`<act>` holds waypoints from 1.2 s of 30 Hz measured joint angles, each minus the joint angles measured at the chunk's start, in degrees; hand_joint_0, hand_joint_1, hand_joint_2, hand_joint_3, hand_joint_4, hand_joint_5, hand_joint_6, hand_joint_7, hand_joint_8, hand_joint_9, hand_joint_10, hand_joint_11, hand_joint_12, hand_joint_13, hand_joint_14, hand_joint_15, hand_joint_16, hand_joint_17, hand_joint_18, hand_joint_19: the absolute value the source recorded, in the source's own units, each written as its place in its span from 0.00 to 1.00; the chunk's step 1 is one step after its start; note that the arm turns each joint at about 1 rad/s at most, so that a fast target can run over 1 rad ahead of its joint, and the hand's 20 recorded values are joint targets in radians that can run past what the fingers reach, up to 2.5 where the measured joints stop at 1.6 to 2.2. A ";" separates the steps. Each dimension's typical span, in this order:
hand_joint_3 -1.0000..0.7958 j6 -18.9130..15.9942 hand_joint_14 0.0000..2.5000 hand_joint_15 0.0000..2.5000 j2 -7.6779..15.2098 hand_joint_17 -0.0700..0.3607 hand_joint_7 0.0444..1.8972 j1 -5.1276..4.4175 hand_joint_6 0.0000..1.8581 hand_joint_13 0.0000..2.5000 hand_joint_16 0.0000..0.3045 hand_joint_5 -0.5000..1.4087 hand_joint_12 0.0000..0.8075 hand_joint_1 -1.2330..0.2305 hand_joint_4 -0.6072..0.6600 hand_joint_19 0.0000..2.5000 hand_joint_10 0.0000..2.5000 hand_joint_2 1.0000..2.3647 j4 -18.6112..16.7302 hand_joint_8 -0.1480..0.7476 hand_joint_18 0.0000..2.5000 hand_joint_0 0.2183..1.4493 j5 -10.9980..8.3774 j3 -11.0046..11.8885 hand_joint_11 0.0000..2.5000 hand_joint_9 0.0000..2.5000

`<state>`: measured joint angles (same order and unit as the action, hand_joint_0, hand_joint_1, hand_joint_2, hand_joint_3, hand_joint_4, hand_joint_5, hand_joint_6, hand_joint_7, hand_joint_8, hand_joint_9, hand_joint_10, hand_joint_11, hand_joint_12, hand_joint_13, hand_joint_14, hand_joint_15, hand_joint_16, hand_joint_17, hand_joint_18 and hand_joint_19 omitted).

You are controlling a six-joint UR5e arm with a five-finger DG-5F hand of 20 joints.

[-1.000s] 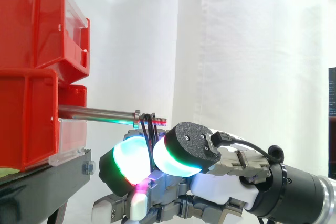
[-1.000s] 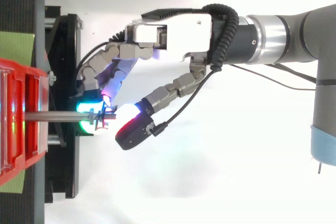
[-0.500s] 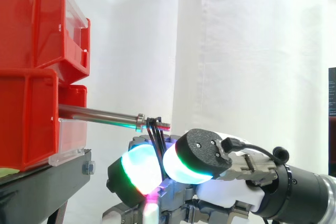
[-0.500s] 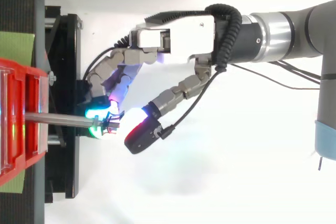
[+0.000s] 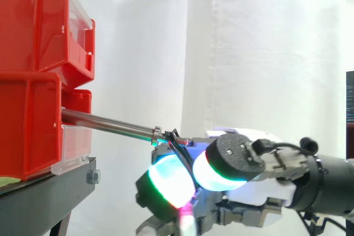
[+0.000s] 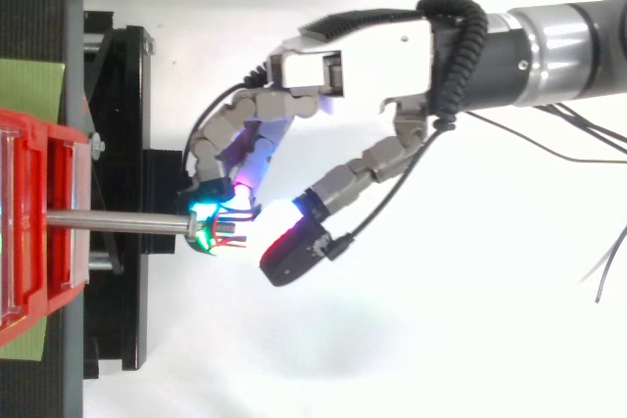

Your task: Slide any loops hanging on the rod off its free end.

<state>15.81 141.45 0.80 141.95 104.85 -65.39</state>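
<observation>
We see the rod [image 5: 110, 124] project from the red bins [image 5: 33, 81] and slope downward toward its free end. The black loops [image 5: 175, 136] hang on the threaded tip, just past a small collar [image 5: 156, 133]. The hand [image 6: 353, 56] reaches in from the right, below the tip. Its glowing fingertips [image 5: 168, 175] are closed on the lower part of the loops, pinching them. The bins rest on a black stand [image 5: 44, 189].

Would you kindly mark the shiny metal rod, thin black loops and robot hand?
shiny metal rod [image 5: 108, 124], side view, mid-shaft.
thin black loops [image 5: 176, 138], side view, upper strands.
hand [image 6: 355, 48], top view, palm.
</observation>
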 measured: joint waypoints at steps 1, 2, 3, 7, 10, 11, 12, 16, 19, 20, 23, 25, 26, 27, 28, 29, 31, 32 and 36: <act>0.51 0.30 0.00 0.04 -0.73 0.40 0.55 -0.04 0.49 0.28 0.15 0.17 0.39 0.36 0.57 0.14 0.00 0.01 0.27 0.52 0.31 0.32 -0.06 -0.80 0.14 0.38; 0.51 0.78 0.00 0.04 -1.78 0.40 0.55 -0.11 0.49 0.28 0.15 0.17 0.39 0.36 0.57 0.14 0.00 0.01 0.59 0.52 0.31 0.32 -0.21 -1.96 0.15 0.38; 0.51 1.15 0.00 0.04 -2.57 0.40 0.56 -0.15 0.49 0.28 0.15 0.17 0.39 0.36 0.57 0.14 0.00 0.01 0.76 0.53 0.31 0.32 -0.37 -2.81 0.14 0.38; 0.50 2.43 0.00 0.04 -5.45 0.39 0.55 -0.30 0.49 0.28 0.15 0.17 0.39 0.36 0.57 0.14 0.00 0.01 1.60 0.52 0.30 0.32 -1.46 -5.90 0.14 0.38; 0.50 2.75 0.00 0.04 -7.13 0.39 0.55 -0.34 0.49 0.28 0.15 0.17 0.39 0.37 0.58 0.15 0.00 0.01 2.89 0.52 0.30 0.32 -2.44 -7.41 0.14 0.38; 0.49 2.72 0.00 0.04 -7.80 0.39 0.55 -0.34 0.49 0.28 0.14 0.17 0.38 0.38 0.58 0.15 0.00 0.01 3.84 0.52 0.30 0.32 -2.78 -7.77 0.14 0.38; 0.49 2.69 0.00 0.04 -8.30 0.39 0.55 -0.32 0.49 0.28 0.14 0.17 0.38 0.38 0.58 0.15 0.00 0.01 4.75 0.52 0.30 0.31 -2.99 -7.96 0.14 0.38; 0.47 2.48 0.00 0.05 -10.42 0.39 0.55 -0.39 0.48 0.28 0.14 0.17 0.38 0.38 0.59 0.15 0.00 0.01 9.86 0.51 0.30 0.31 -3.84 -8.28 0.14 0.38; 0.42 2.14 0.00 0.05 -11.70 0.37 0.56 -0.38 0.48 0.27 0.13 0.17 0.36 0.40 0.59 0.16 0.00 0.01 14.07 0.50 0.29 0.31 -4.93 -8.31 0.15 0.38; 0.41 1.86 0.00 0.05 -12.11 0.37 0.56 -0.38 0.48 0.27 0.13 0.17 0.36 0.40 0.59 0.16 0.00 0.01 15.51 0.50 0.29 0.31 -5.65 -8.31 0.15 0.38; 0.38 0.52 0.00 0.05 -13.01 0.37 0.55 -0.41 0.48 0.27 0.13 0.17 0.37 0.42 0.59 0.16 0.01 0.01 18.47 0.50 0.29 0.31 -7.53 -8.31 0.14 0.38; 0.36 -0.50 0.00 0.05 -13.36 0.37 0.56 -0.43 0.47 0.27 0.13 0.17 0.36 0.43 0.59 0.16 0.00 0.01 19.80 0.50 0.29 0.31 -8.43 -8.31 0.15 0.38; 0.36 -1.30 0.00 0.05 -13.51 0.37 0.57 -0.46 0.47 0.27 0.13 0.17 0.36 0.44 0.59 0.16 0.01 0.01 20.48 0.50 0.29 0.31 -8.96 -8.30 0.15 0.38; 0.35 -1.95 0.00 0.05 -13.59 0.37 0.57 -0.49 0.47 0.27 0.13 0.17 0.37 0.44 0.59 0.16 0.01 0.01 20.90 0.50 0.29 0.31 -9.34 -8.30 0.15 0.38; 0.35 -2.71 0.00 0.05 -13.64 0.37 0.57 -0.52 0.47 0.27 0.13 0.17 0.36 0.44 0.59 0.16 0.00 0.01 21.24 0.50 0.29 0.31 -9.70 -8.30 0.14 0.39; 0.35 -3.91 0.00 0.04 -13.68 0.37 0.58 -0.56 0.47 0.27 0.13 0.17 0.36 0.44 0.59 0.16 0.00 0.01 21.55 0.50 0.29 0.31 -10.16 -8.29 0.15 0.39; 0.36 -6.03 0.00 0.04 -13.72 0.37 0.58 -0.62 0.47 0.28 0.13 0.17 0.36 0.44 0.59 0.16 0.01 0.01 21.80 0.50 0.29 0.31 -10.88 -8.28 0.15 0.39; 0.37 -7.57 0.00 0.05 -13.72 0.37 0.58 -0.66 0.47 0.28 0.13 0.17 0.36 0.43 0.59 0.16 0.00 0.01 21.88 0.50 0.29 0.31 -11.31 -8.27 0.14 0.39; 0.40 -12.07 0.00 0.05 -13.71 0.37 0.57 -0.70 0.48 0.28 0.13 0.17 0.37 0.37 0.59 0.15 0.00 0.01 22.11 0.50 0.29 0.32 -12.42 -8.11 0.15 0.37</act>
<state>3.73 127.74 0.11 164.06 92.43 -73.50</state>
